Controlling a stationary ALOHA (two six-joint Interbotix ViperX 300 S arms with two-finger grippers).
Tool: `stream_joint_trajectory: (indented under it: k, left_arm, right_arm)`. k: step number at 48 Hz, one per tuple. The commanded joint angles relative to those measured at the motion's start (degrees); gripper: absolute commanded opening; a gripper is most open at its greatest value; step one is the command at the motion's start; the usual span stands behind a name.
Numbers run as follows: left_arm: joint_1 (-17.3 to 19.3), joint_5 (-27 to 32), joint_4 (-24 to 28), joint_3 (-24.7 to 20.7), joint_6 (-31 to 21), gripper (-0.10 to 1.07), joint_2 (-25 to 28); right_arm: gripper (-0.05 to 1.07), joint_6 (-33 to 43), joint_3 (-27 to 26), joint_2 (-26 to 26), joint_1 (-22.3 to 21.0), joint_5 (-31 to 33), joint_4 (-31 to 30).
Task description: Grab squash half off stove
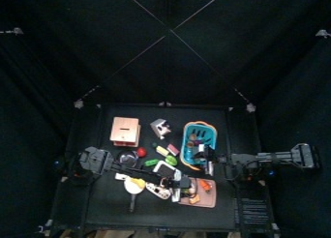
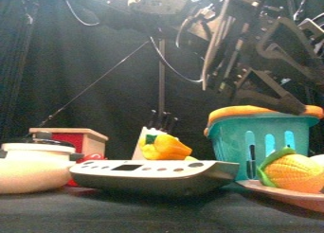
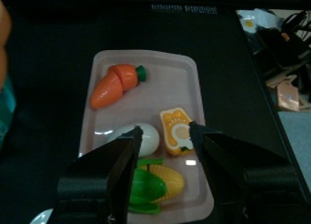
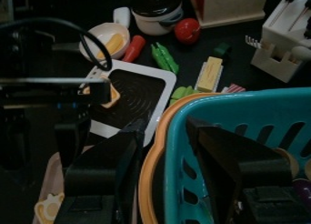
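Observation:
An orange-yellow squash half (image 3: 179,129) with a pale centre lies on the pink tray (image 3: 183,77), another on the stove. My left gripper (image 3: 165,141) hangs open just above the one on the tray, one jaw on each side, not touching. The flat stove (image 4: 136,98), black with a white rim, lies beside the tray; it shows as a grey slab in the front view (image 2: 152,172). The squash half on the stove sits at its edge next to the left arm. My right gripper (image 4: 170,159) is open and empty above the teal basket (image 4: 243,118).
The tray also holds a carrot (image 3: 115,85), a white piece (image 3: 144,138) and a yellow-green vegetable (image 3: 158,182). Near the stove lie a white bowl (image 4: 107,38), a tomato (image 4: 186,29), a knife block (image 4: 285,36) and green pieces. A white pot (image 2: 32,166) stands at the front left.

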Motion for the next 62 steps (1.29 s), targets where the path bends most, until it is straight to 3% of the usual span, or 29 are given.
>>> stream_joint_trajectory:
  k: [1, 16, 30, 46, 62]
  left_arm:
    - [0.6, 3.3, 1.1, 1.0, 0.0, 0.84, -5.2]
    - [0.4, 20.7, 5.5, 6.7, -0.4, 0.85, -12.4]
    - [-0.6, 34.1, 4.6, 7.2, -1.7, 0.98, -12.9]
    - [-0.7, 35.9, 4.6, 8.4, -10.5, 1.00, -12.3]
    - [-0.3, 35.1, 2.2, 9.1, -13.0, 1.00, -10.8]
  right_arm:
    - [0.79, -0.1, -0.4, -0.2, 0.1, -0.3, 0.0]
    - [0.79, -0.1, -0.4, 0.2, 0.0, -0.2, 0.0]
    - [0.79, -0.1, -0.4, 0.4, 0.0, -0.3, 0.1]
    - [0.79, 0.0, -0.4, 0.4, 0.0, -0.3, 0.2]
    - [0.79, 0.0, -0.4, 0.4, -0.4, -0.3, 0.1]
